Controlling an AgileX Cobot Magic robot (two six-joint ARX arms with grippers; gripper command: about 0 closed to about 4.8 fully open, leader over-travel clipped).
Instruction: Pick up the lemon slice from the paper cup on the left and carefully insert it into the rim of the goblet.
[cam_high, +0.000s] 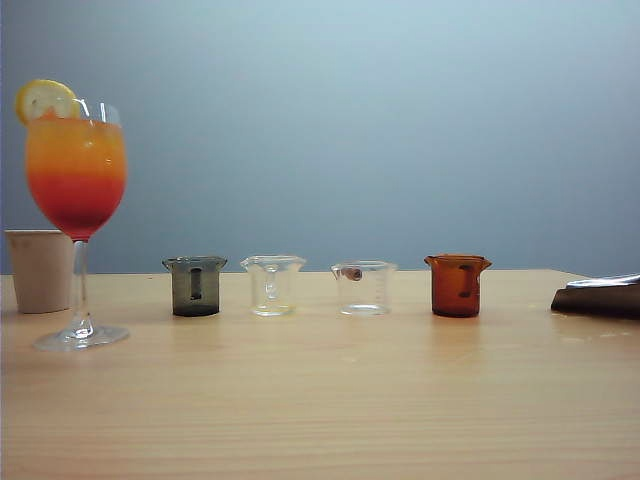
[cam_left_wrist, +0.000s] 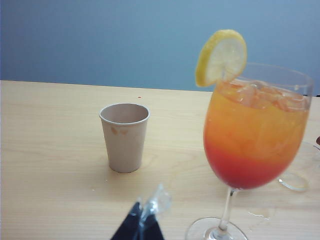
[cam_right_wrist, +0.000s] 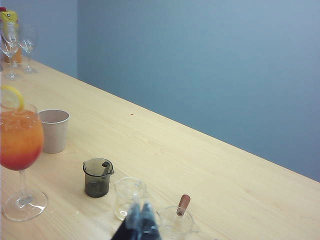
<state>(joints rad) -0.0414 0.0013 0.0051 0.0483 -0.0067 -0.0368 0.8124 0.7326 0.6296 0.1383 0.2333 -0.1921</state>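
Left gripper (cam_left_wrist: 142, 220): its fingers are nearly shut, most likely on something thin, low over the worktop (cam_left_wrist: 55, 150), apart from both the paper cup and the goblet.
Right gripper (cam_right_wrist: 140, 220): its fingers look closed and empty, hovering above the row of small beakers, well away from the drink.
Lemon slice (cam_left_wrist: 221, 57): it sits upright, wedged onto the rim of the goblet (cam_left_wrist: 255, 135), on the side nearest the paper cup, part above the glass edge and part dipping toward the orange layer.
Paper cup (cam_left_wrist: 124, 136): stands upright just beside the goblet; what shows of its inside is bare, with no slice visible.
Done: by my reading the pick and the insertion are finished, since the slice hangs on the rim unaided.
Left: nothing of the task itself, as far as I can judge; at most the arms settling clear of the glass.
Risk: the goblet is tall and full, so any brush could tip it.
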